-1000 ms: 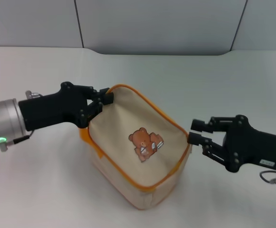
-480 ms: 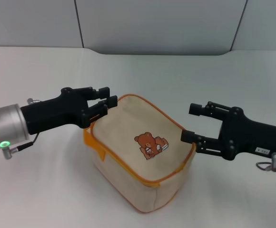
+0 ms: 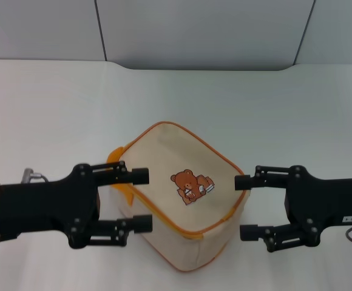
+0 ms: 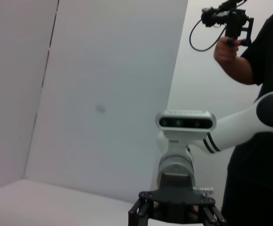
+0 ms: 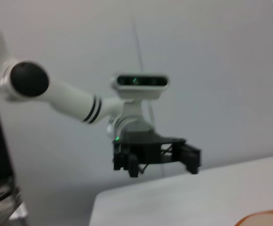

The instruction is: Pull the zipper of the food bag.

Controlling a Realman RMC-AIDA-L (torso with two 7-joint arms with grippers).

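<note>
The food bag [image 3: 164,163], beige with orange piping and a bear print [image 3: 190,185], stands on the white table between my grippers. Its orange strap handle [image 3: 116,162] shows at its left side. The zipper's pull tab is not visible. My left gripper [image 3: 141,200] is open and empty, close against the bag's left side. My right gripper [image 3: 244,207] is open and empty at the bag's right side. The right wrist view shows the left gripper [image 5: 156,160] and a sliver of the bag's orange edge [image 5: 263,218]. The left wrist view shows the right gripper [image 4: 174,217].
The white table [image 3: 54,103] runs back to grey wall panels [image 3: 200,30]. In the left wrist view a person [image 4: 256,94] in black holds a camera rig behind the right arm.
Both grippers let go of the bag's upper corners, opened wide and moved nearer, beside the bag. The bag dropped back and sits flat on the table.
</note>
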